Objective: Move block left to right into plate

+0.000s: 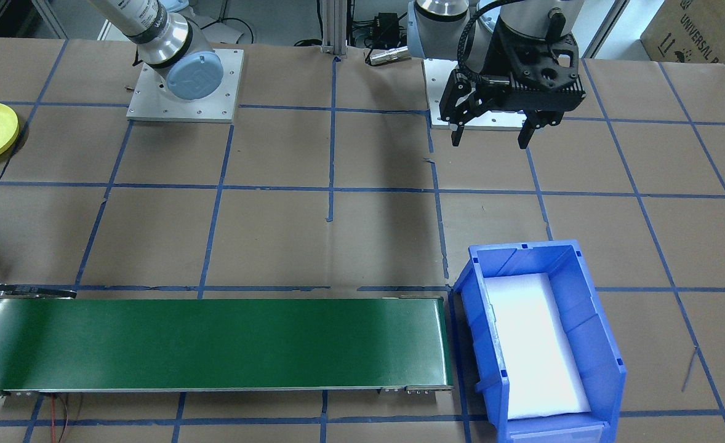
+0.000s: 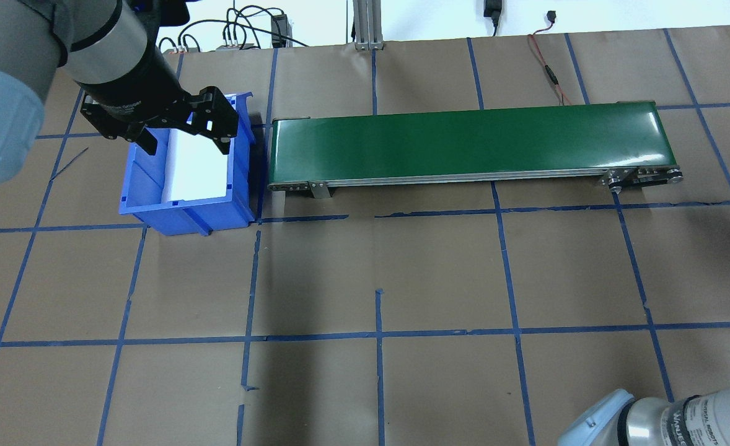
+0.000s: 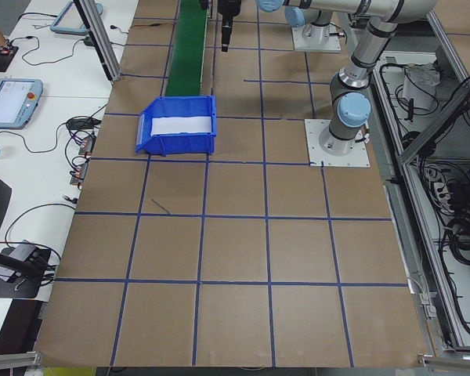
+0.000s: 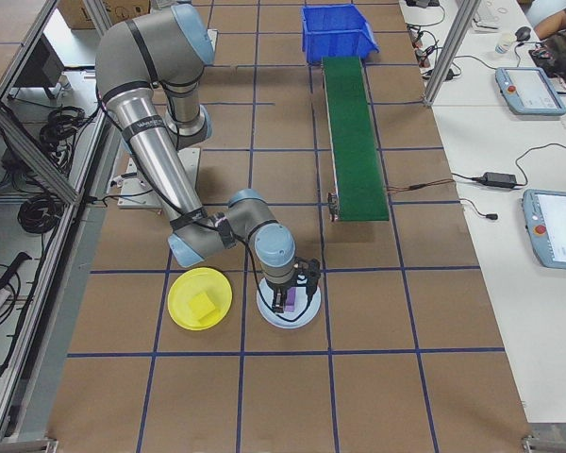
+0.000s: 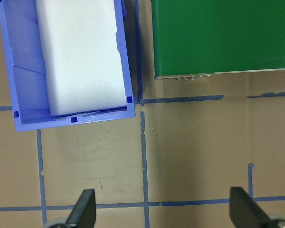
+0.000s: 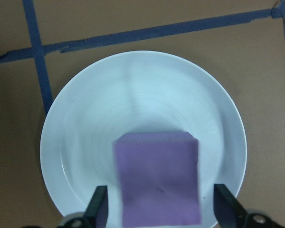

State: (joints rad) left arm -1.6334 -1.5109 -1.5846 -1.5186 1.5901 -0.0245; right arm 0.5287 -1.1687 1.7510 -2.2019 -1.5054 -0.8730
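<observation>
Right tool (image 6: 159, 213) hangs directly over a pale blue plate (image 6: 85, 142), its two fingers (image 6: 97, 206) spread on either side of a purple block (image 6: 159, 183) with gaps showing between each finger and the block, so it looks released rather than gripping. From the wrist view the block sits toward the plate's near edge, inside the rim; whether it rests on the plate or hangs just above it I cannot tell. Seen from the right end of the bench (image 4: 377, 359), that plate lies just beside a yellow plate (image 4: 200, 298) that carries a small yellow block (image 4: 204, 304). Left tool (image 1: 492, 132) is well apart from all this, at the other end, held high above bare brown paper with its fingers spread wide and nothing between them. Below and ahead of it sits a blue bin (image 5: 19, 85) with a white foam pad (image 5: 80, 52) inside, and right next to the bin starts a long green conveyor belt (image 2: 464, 142) running along the bench's far side. Blue tape lines (image 2: 377, 334) divide the paper into squares.
</observation>
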